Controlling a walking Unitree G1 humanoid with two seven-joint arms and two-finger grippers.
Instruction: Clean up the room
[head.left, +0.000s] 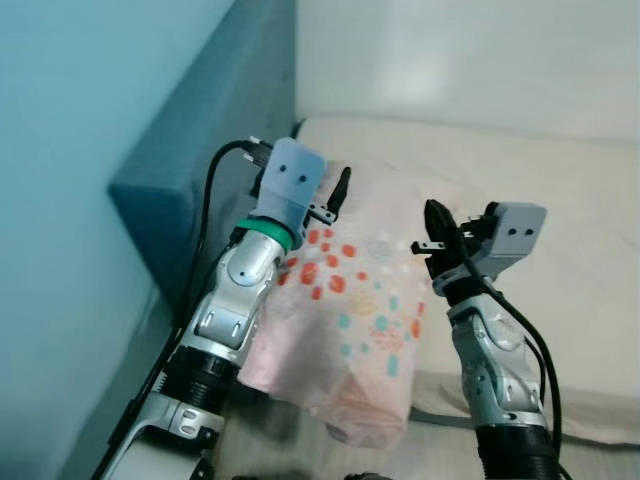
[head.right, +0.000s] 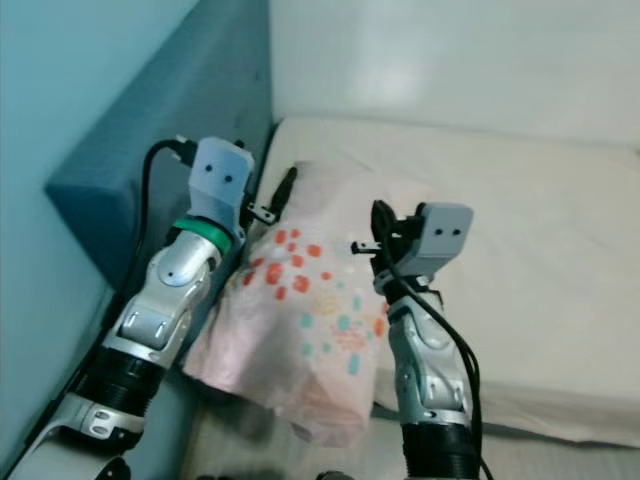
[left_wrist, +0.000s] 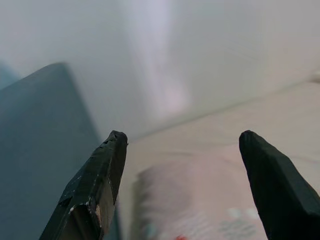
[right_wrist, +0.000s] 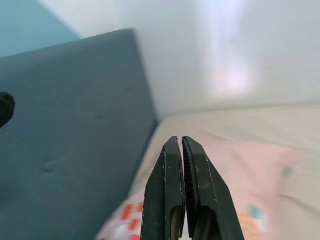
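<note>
A pale pink pillow (head.left: 350, 310) with red and teal dots lies at the head corner of a cream mattress (head.left: 560, 200), its near end hanging over the bed's edge. My left gripper (head.left: 335, 198) is raised over the pillow's far left part, fingers (left_wrist: 102, 175) open and holding nothing. My right gripper (head.left: 440, 228) hovers above the pillow's right side, its two fingers (right_wrist: 182, 185) pressed together with nothing between them. Both grippers point toward the wall, above the pillow.
A dark teal upholstered headboard (head.left: 210, 130) stands along the left of the bed. A white wall (head.left: 470, 50) runs behind the mattress. A light blue wall (head.left: 70, 200) is on the far left. The mattress right of the pillow is bare.
</note>
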